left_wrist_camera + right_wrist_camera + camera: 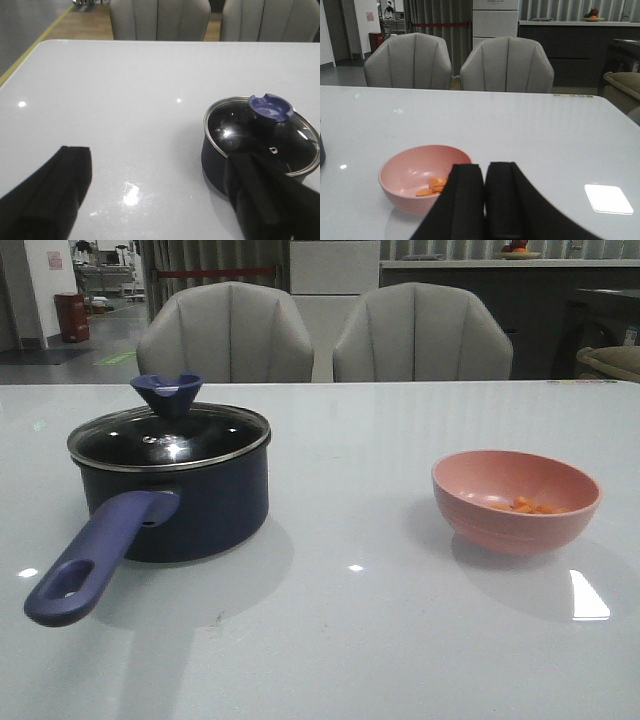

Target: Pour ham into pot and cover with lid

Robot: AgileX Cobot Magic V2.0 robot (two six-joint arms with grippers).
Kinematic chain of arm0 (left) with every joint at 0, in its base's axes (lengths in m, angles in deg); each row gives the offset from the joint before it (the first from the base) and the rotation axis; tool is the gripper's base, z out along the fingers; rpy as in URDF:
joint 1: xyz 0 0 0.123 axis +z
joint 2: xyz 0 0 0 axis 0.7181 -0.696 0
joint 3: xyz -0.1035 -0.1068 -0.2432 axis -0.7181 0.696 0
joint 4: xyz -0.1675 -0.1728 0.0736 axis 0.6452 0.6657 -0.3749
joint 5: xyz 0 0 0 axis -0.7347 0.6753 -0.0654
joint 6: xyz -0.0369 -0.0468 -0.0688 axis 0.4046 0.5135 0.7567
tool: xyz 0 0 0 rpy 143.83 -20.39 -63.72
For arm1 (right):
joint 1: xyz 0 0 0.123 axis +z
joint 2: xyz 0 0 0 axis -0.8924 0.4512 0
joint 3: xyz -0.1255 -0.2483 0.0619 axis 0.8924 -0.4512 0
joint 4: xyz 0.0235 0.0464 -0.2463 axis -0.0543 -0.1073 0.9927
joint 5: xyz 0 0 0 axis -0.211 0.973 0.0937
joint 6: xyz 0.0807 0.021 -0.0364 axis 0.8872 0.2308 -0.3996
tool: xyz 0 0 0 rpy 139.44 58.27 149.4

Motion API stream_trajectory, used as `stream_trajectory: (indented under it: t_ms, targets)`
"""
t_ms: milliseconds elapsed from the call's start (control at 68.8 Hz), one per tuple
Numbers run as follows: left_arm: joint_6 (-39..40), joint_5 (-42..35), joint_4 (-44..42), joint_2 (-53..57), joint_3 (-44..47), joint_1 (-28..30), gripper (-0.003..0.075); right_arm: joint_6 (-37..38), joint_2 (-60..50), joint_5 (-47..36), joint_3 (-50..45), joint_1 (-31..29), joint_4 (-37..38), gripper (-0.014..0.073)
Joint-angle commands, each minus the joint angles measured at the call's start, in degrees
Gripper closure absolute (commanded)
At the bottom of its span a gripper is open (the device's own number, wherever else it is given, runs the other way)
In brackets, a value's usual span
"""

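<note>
Lifting the lid comes first, to my reading, since it sits closed on the pot at about nine o'clock on the table, and the ham cannot go in until it is off. The left gripper has its fingers spread wide, one dark finger well clear of the pot and the other overlapping the pot's near side in the left wrist view. It would do well to centre over the flared blue knob, close squarely on its neck and raise it straight up, so the glass does not drag the pot. Mind the long purple handle, which points toward seven o'clock.

Moving right, the pink bowl rests at about three o'clock, well apart from the pot, with the ham lying low inside it. The right gripper hangs just on the near side of the bowl, its fingers pressed almost together and holding nothing.

White and glossy, the table throws back ceiling lights, so it looks slippery. Two grey padded chairs stand at twelve o'clock, with a counter behind and a red bin far off at eleven.
</note>
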State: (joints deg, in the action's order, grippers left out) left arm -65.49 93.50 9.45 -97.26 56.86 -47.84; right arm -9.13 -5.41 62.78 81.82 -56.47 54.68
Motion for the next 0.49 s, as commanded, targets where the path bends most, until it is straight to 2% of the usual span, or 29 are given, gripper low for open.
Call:
stream_trajectory:
  t_ms: [0,276,480]
  targets:
    - [0.15,0.64,0.75,-6.05,-7.34,0.05,0.0087,-0.11,-1.02,-4.18,0.27,-0.03,0.64,0.0436]
    - [0.15,16.62,4.31,-26.5,-27.95,-0.23,0.0092,-0.11,-1.02,-4.18,0.27,-0.03,0.64,0.0436]
    - [0.62,21.25,4.55,-40.96,-40.18,-7.15,0.0093,-0.11,-1.02,-4.18,0.27,-0.03,0.64,0.0436]
